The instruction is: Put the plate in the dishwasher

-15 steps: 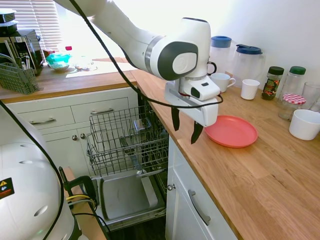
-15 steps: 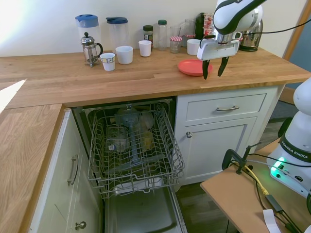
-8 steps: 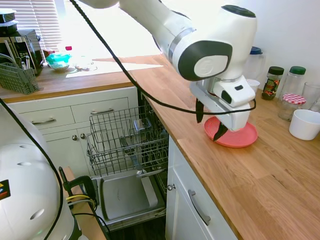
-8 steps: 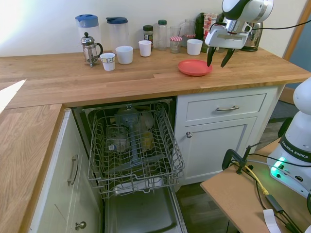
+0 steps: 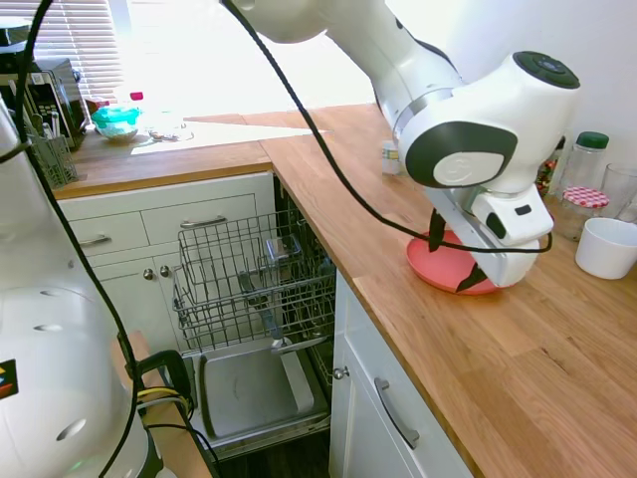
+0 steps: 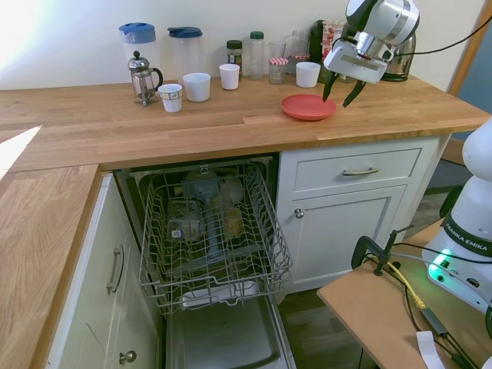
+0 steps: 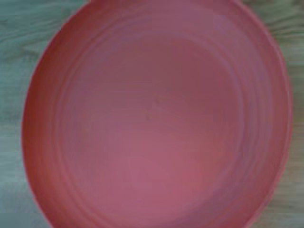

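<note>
The coral-red plate (image 5: 423, 267) lies flat on the wooden counter (image 5: 518, 358), to the right of the dishwasher (image 5: 254, 274). My gripper (image 5: 453, 257) hangs tilted just above the plate, open, its two dark fingers spread over the plate's surface with nothing between them. In the second exterior view the gripper (image 6: 339, 94) is over the right edge of the plate (image 6: 306, 107). The plate (image 7: 156, 118) fills the wrist view. The dishwasher (image 6: 211, 231) has its door down and its wire rack pulled out, with some items inside.
A white bowl (image 5: 605, 247) and jars (image 5: 580, 204) stand behind the plate. Mugs (image 6: 197, 86), two jugs (image 6: 184, 48) and a French press (image 6: 142, 75) line the back wall. White drawers (image 6: 357, 171) are below the plate.
The gripper has moved from the counter's front edge back over the plate and risen slightly, tilting as it went. The plate has not moved.
</note>
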Available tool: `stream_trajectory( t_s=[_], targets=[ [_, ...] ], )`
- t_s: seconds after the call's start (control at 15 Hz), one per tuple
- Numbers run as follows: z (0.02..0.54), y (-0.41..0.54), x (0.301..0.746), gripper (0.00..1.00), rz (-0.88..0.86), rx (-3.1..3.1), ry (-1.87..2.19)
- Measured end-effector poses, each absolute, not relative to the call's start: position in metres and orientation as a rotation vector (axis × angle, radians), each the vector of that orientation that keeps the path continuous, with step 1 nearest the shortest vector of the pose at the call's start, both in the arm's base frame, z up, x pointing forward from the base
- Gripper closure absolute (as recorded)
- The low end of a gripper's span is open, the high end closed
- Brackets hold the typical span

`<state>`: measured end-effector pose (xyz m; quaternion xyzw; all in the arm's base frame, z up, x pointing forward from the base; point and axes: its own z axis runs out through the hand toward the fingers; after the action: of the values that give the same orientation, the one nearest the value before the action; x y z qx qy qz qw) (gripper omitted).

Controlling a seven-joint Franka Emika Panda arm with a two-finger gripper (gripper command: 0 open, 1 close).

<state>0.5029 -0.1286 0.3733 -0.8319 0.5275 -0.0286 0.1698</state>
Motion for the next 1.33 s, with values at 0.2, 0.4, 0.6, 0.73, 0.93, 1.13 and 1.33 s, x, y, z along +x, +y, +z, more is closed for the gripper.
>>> stream_trajectory(
  t_s=[0.2, 0.4, 0.6, 0.73, 0.93, 1.13, 1.33],
  targets=[
    [0.372, -0.136, 0.513, 0.00, -0.089, -2.338, 1.520],
    [0.368, -0.138, 0.521, 0.00, -0.084, -2.329, 1.529],
    [0.360, -0.141, 0.534, 0.00, -0.070, -2.306, 1.544],
    [0.352, -0.143, 0.542, 0.00, -0.054, -2.298, 1.552],
    [0.342, -0.149, 0.548, 1.00, -0.042, -2.287, 1.561],
    [0.334, -0.153, 0.550, 1.00, -0.034, -2.272, 1.555],
    [0.332, -0.152, 0.555, 1.00, -0.038, -2.265, 1.527]
  ],
)
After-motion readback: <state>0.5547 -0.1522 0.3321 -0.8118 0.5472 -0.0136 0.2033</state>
